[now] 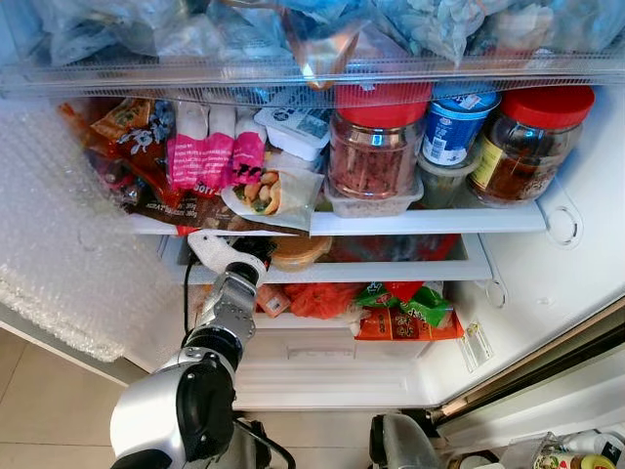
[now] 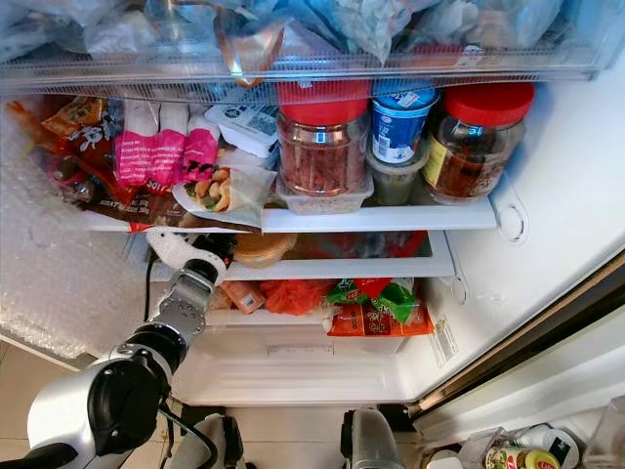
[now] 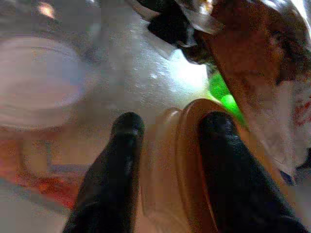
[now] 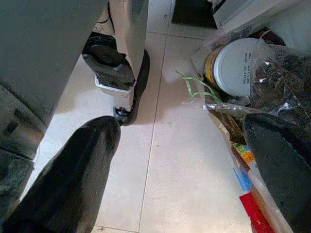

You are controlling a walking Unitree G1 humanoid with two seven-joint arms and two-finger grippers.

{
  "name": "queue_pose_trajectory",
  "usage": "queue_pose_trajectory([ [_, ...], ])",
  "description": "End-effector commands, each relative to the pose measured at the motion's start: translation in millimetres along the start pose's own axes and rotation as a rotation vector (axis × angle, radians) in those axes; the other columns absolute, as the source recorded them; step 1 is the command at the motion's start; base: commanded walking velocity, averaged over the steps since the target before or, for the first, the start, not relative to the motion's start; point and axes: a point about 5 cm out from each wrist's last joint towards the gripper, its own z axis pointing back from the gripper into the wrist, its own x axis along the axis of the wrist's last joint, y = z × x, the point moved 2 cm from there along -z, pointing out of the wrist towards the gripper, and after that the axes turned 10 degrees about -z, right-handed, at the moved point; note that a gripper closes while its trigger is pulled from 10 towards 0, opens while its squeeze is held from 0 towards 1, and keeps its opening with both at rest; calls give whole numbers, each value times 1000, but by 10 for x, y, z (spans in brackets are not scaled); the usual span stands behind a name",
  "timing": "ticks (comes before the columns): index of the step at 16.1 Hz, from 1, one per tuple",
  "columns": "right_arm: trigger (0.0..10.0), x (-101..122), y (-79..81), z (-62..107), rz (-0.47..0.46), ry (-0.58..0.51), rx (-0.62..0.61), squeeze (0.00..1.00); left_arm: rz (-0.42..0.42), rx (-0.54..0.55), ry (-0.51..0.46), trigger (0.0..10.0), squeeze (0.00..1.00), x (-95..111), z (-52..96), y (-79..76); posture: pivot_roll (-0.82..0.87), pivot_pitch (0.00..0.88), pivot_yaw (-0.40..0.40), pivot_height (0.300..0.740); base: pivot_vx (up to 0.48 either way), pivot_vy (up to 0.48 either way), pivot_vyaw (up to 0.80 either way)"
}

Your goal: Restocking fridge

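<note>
Two black fingers (image 3: 127,160) of the left gripper (image 3: 170,131) pinch the tan lid (image 3: 182,160) edge-on — just under the red-lidded jar (image 1: 376,147) — right gripper (image 4: 184,160) hangs spread.

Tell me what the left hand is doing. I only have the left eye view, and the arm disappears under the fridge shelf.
Observer: In the left wrist view, the left hand has a tan-lidded container between its black fingers and appears to grip it.
Operator: And the right hand?
Observer: In the right wrist view, the right hand is open and empty, hanging over the tiled floor.
Operator: Any stock left down there?
Observer: Yes. A white-lidded jar sits beside clear bags in the fridge door's bin.
</note>
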Motion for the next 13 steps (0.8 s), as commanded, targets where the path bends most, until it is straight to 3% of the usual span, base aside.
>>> queue_pose_trajectory([
  [1, 10000, -246, -20, 48, -10, 80, -6, 0, 2, 46, 51, 10000, 1000, -128, 61, 110, -238, 207, -5, 632, 0, 0, 0],
  [13, 10000, -57, 56, -18, -21, 37, -1, 0, -90, -86, -1, 10000, 1000, -2, 93, 144, -176, 134, 33, 632, 0, 0, 0],
])
